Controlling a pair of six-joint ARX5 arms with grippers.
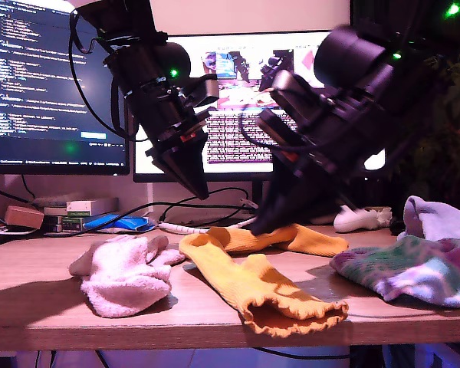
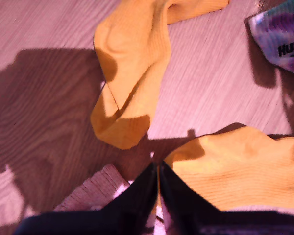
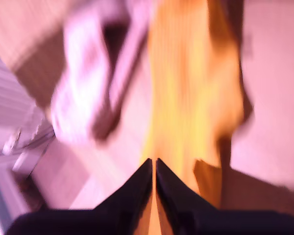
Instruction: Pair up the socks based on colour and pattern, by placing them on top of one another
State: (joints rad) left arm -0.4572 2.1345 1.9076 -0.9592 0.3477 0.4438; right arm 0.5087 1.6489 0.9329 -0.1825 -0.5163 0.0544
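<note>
Two mustard-yellow socks lie mid-table: a front sock (image 1: 253, 287) with a frilly cuff and a rear sock (image 1: 310, 239). My second gripper (image 1: 261, 226) is down on the rear one; its blurred wrist view shows the fingers (image 3: 153, 161) shut with yellow sock (image 3: 191, 83) at them. My first gripper (image 1: 199, 190) hangs shut and holds nothing above the table, between the pink socks (image 1: 126, 276) and the yellow ones. Its wrist view shows the gripper (image 2: 158, 166) over both yellow socks (image 2: 132, 63) (image 2: 240, 166) and a pink sock (image 2: 95, 191). A tie-dye sock (image 1: 414, 272) (image 2: 279, 39) and a lavender sock (image 1: 437, 218) lie at the exterior view's right.
A white game controller (image 1: 360, 220) (image 3: 88, 88) lies behind the rear yellow sock. Monitors, cables, small boxes and a blue object (image 1: 123, 223) stand along the back. The front yellow sock's cuff reaches the table's front edge (image 1: 215, 333).
</note>
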